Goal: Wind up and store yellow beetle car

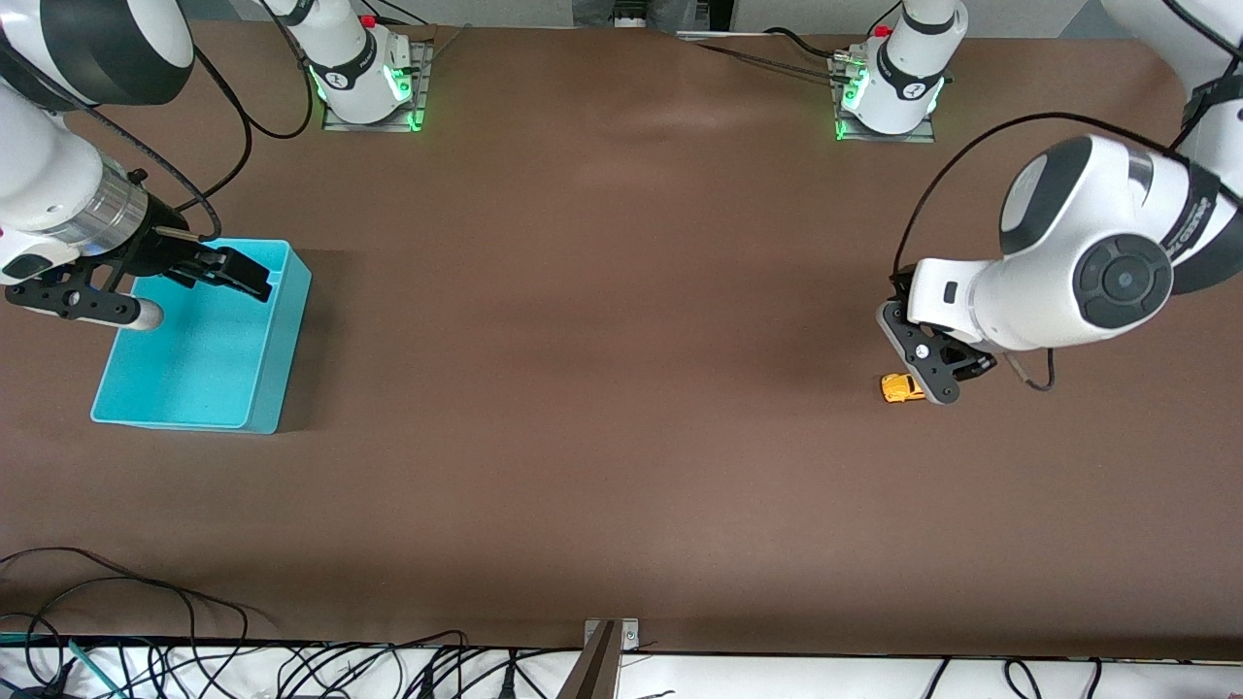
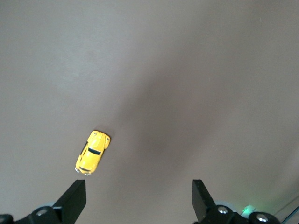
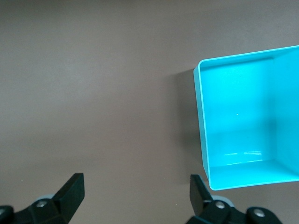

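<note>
We are at the approach step: the left gripper (image 2: 135, 198), fingers spread and empty, hangs just beside the yellow beetle car (image 1: 901, 387) lying on the table (image 1: 602, 388) toward the left arm's end; next it must centre over the car and grasp it; the right gripper (image 3: 135, 196) waits, spread, by the blue bin (image 1: 199, 340).

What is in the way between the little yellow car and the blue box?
Nothing visible. Only bare brown table lies between the car and the box. The left gripper is open by the car; the right gripper is open over the box.
</note>
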Tool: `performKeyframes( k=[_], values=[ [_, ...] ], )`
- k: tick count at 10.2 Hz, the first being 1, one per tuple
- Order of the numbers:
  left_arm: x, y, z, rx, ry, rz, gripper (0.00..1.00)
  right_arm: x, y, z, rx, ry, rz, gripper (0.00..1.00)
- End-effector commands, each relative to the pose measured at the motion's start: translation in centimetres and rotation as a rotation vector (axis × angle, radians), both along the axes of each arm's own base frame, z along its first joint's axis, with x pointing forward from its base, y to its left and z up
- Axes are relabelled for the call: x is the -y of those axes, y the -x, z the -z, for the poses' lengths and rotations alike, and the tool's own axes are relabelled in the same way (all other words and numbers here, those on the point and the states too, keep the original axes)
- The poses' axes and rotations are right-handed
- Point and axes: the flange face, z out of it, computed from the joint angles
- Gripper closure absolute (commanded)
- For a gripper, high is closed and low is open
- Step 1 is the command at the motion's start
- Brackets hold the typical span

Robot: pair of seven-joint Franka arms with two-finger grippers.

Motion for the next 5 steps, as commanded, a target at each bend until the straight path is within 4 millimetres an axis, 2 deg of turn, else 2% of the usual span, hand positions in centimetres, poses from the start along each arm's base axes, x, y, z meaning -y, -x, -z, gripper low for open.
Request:
performKeyframes(
  k=[1,2,3,5],
  values=[
    [3.8,3.9,-6.4,0.059,-0.089,-0.248,0.00,0.1,-0.2,-0.5,-0.006,-0.004,0.002,0.00],
    [3.8,4.5,-7.8,0.035,-0.118,-0.317,0.00,0.1,-0.2,-0.5,-0.006,-0.004,0.002,0.00],
    [2.9,5.2,-10.5,0.063,-0.111,-0.355,0.00,0.1,-0.3,-0.5,-0.007,-0.004,0.002,0.00],
    [0.7,5.3,-11.6,0.059,-0.098,-0.408,0.00,0.1,-0.3,-0.5,-0.006,-0.004,0.002,0.00]
  ],
)
